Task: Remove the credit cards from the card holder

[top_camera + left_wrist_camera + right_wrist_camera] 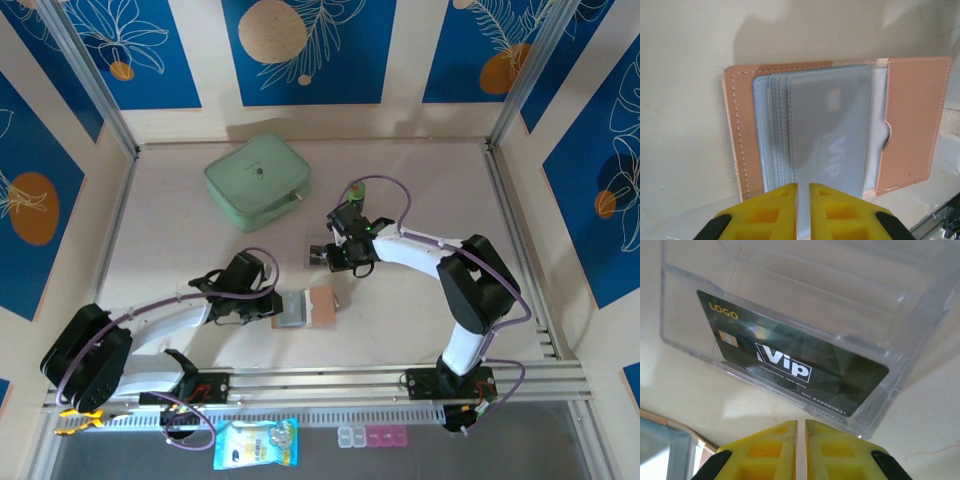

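One dark card (795,365) already lies in the clear box (880,315), just beyond the open holder (320,303). The right gripper (801,426) hangs beside that box, jaws closed on nothing. The left gripper (803,189) hovers over the holder's front pocket (860,85), where another card (832,150) shows through, so at least one is left.

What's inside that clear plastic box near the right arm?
One dark credit card sits inside the clear plastic box, printed Vip, with a gold LOGO and a chip. Anything beneath it is covered.
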Available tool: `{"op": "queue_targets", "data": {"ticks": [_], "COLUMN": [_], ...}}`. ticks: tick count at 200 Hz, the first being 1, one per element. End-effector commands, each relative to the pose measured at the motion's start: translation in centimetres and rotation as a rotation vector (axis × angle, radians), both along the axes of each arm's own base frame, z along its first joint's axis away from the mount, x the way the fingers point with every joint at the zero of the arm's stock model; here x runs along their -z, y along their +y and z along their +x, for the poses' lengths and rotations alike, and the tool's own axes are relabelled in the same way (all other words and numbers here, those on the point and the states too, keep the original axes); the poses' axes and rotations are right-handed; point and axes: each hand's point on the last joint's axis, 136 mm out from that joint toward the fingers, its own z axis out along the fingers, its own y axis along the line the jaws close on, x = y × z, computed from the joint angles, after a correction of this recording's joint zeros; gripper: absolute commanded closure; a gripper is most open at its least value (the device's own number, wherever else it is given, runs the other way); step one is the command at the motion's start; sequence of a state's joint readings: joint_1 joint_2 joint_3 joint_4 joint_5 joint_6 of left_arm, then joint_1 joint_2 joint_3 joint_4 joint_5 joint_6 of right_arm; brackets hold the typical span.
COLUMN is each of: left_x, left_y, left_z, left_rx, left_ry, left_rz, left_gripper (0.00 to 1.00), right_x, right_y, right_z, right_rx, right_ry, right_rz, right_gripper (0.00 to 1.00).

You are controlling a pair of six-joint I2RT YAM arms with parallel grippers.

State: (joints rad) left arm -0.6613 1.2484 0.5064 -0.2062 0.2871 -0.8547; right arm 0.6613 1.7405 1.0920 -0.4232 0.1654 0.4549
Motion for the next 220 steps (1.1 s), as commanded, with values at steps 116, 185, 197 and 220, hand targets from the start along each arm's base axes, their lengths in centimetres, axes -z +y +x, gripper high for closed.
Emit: {"op": "queue_targets", "data": {"ticks": [116, 185, 197, 220], "left_x": [0.5, 1.3, 1.5, 2.0], "left_y": [0.8, 1.5, 1.7, 1.8], "left_z": [-0.8, -1.3, -1.5, -1.8], "left_rx": [-0.003, 0.011, 0.014, 0.017], "left_ry": [0.03, 0.051, 0.056, 0.065], "left_rz": [0.026, 0.071, 0.08, 0.084], "left_gripper": [0.91, 0.93, 0.93, 0.93], "right_x": [-4.6, -5.1, -4.7, -4.0], "right_y": [3.1, 7.2, 7.8, 8.8], "right_z": [-2.9, -7.8, -8.5, -9.6], "right_rx": [0.007, -0.004, 0.01, 0.008], "right_ry": [0.022, 0.166, 0.216, 0.283], "right_rz": [0.168, 0.267, 0.278, 0.298], "right_gripper": [0.88, 0.88, 0.89, 0.86]}}
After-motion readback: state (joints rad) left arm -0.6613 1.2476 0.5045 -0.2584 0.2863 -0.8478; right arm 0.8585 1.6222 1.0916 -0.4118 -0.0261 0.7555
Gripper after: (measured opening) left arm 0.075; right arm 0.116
